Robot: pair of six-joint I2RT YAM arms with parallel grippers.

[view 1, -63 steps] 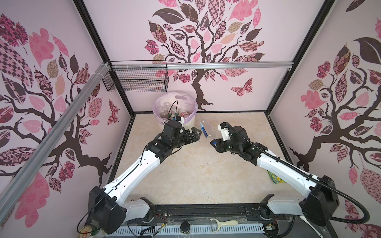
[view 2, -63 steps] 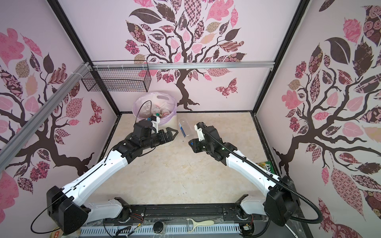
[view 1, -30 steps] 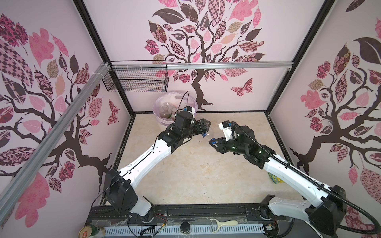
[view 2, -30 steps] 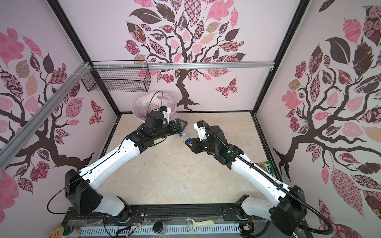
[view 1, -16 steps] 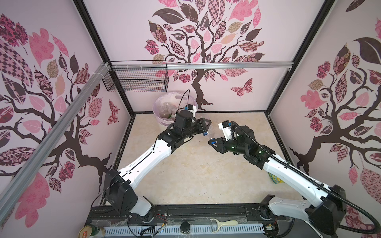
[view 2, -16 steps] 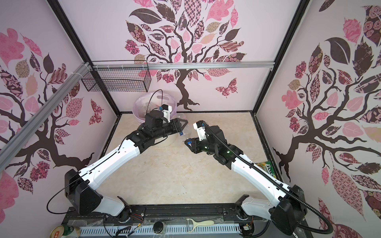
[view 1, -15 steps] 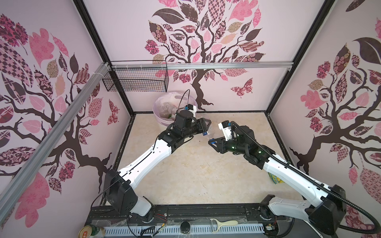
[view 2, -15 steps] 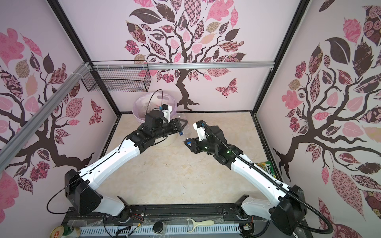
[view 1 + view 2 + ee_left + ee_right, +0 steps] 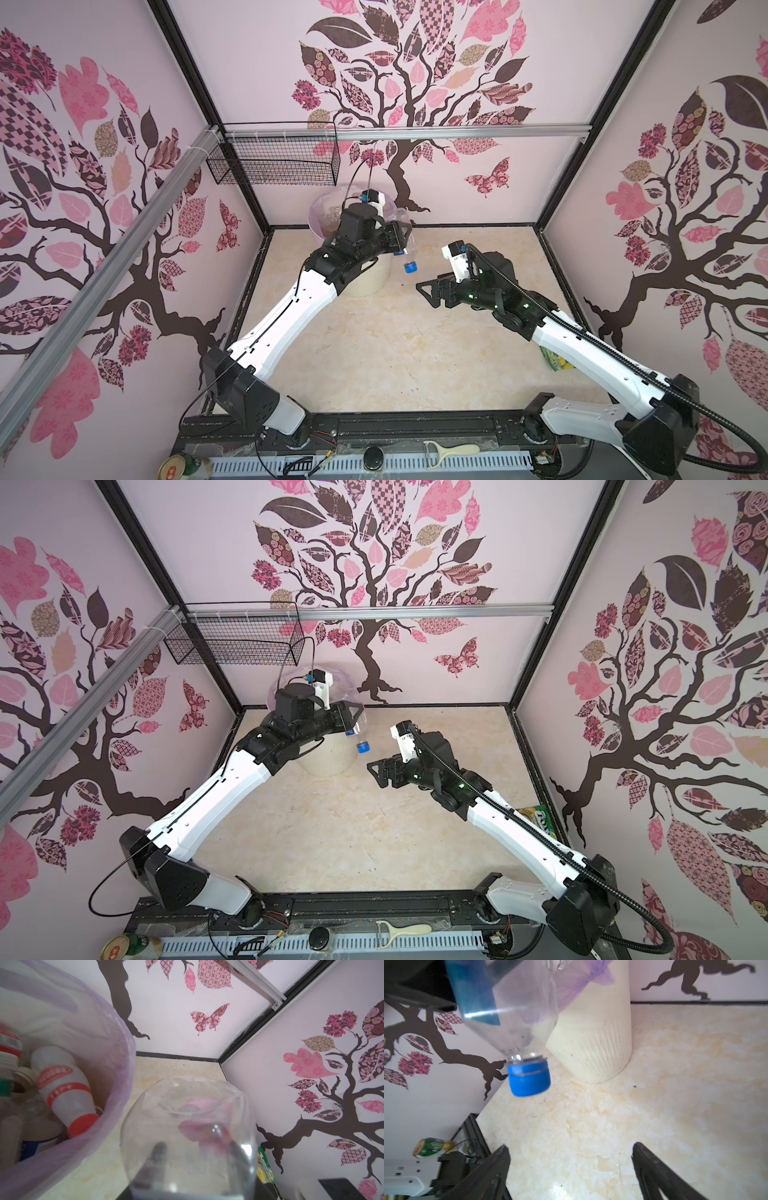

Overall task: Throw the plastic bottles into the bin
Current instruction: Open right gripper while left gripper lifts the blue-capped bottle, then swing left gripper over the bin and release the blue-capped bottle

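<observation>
A clear plastic bottle with a blue cap hangs cap-down next to the bin, and my left gripper is shut on its body. In the left wrist view the bottle's base fills the space between the jaws. The cream ribbed bin has a lilac liner and holds several bottles, among them a white one with red bands. My right gripper is open and empty, just below and right of the cap.
A green-yellow snack packet lies by the right wall under the right arm. A black wire basket hangs on the rail above the bin. A peeler and a can sit at the front ledge.
My left gripper closed on the bottle's body. My right gripper let go of the cap end and opened wide, rising slightly.
</observation>
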